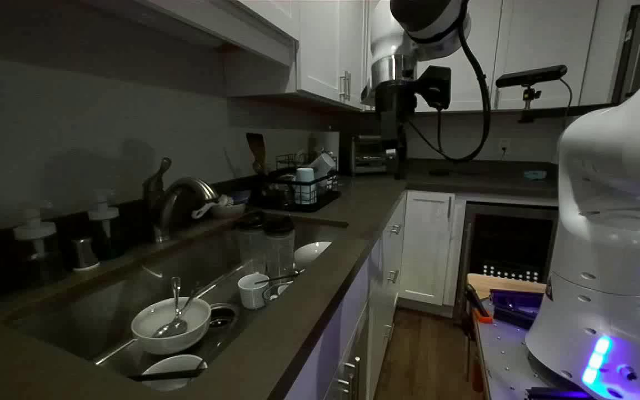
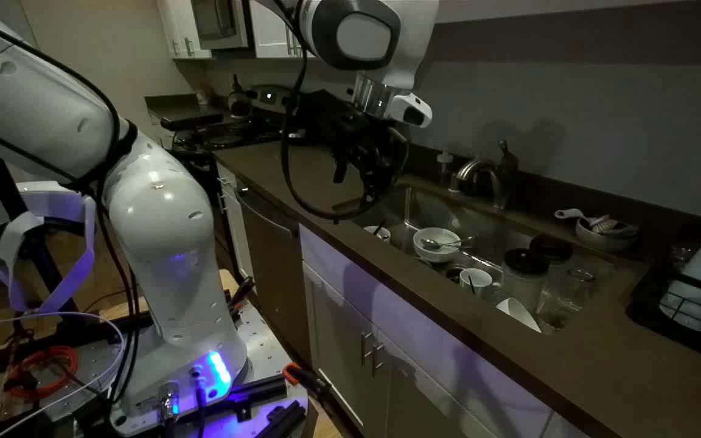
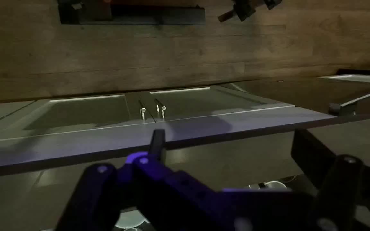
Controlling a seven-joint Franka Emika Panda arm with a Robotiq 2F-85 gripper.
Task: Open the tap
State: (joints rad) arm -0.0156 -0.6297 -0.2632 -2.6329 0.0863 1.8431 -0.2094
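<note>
Dark-metal gooseneck tap [image 1: 169, 204] stands beside the grey metal sink [image 1: 103, 311], well apart from the black 2-fingered gripper [image 3: 230, 134], jaws spread wide.

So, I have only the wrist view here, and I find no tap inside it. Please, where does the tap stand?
Observer: The tap stands between the sink and the wall, in both exterior views.
Operator: Thank you. And the part that should open it, is it low or high?
Observer: The lever rises higher than the arch of the spout.
Operator: Am I touching it now?
Observer: No, the gripper hangs apart from the tap in both exterior views.
</note>
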